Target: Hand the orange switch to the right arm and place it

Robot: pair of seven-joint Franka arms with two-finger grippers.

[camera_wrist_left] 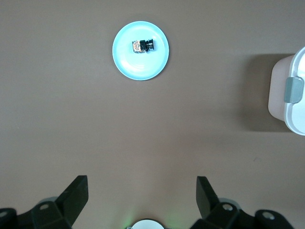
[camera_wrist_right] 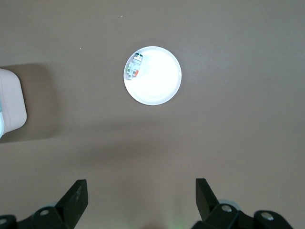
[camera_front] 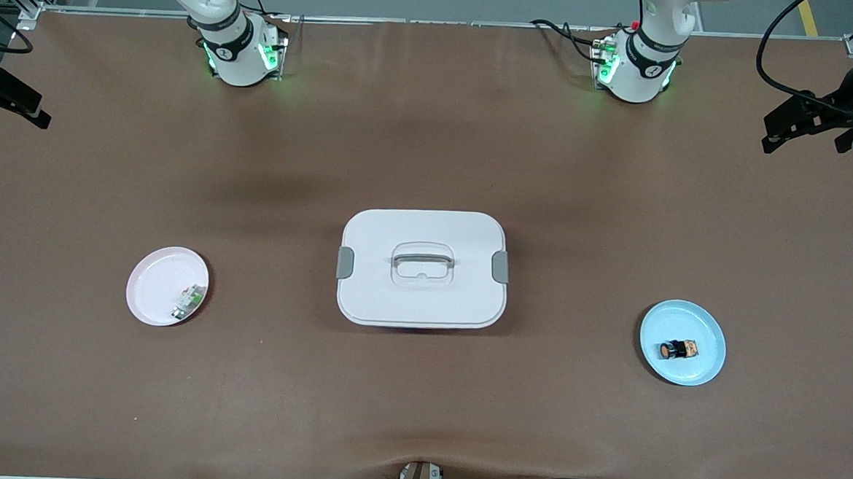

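The orange switch (camera_front: 678,349) (camera_wrist_left: 143,45) lies on its side on a light blue plate (camera_front: 685,315) (camera_wrist_left: 138,67), toward the left arm's end of the table. My left gripper (camera_wrist_left: 143,183) (camera_front: 775,137) hangs high over bare table between its base and that plate, open and holding nothing. My right gripper (camera_wrist_right: 141,186) (camera_front: 35,115) hangs just as high at the right arm's end, open and empty, well apart from the switch.
A white lidded box (camera_front: 424,225) (camera_wrist_left: 290,95) (camera_wrist_right: 9,105) with grey clips and a handle stands mid-table. A pink plate (camera_front: 158,284) (camera_wrist_right: 159,83) at the right arm's end holds a small green-and-white part (camera_front: 188,302) (camera_wrist_right: 133,67). Brown table surface lies all around.
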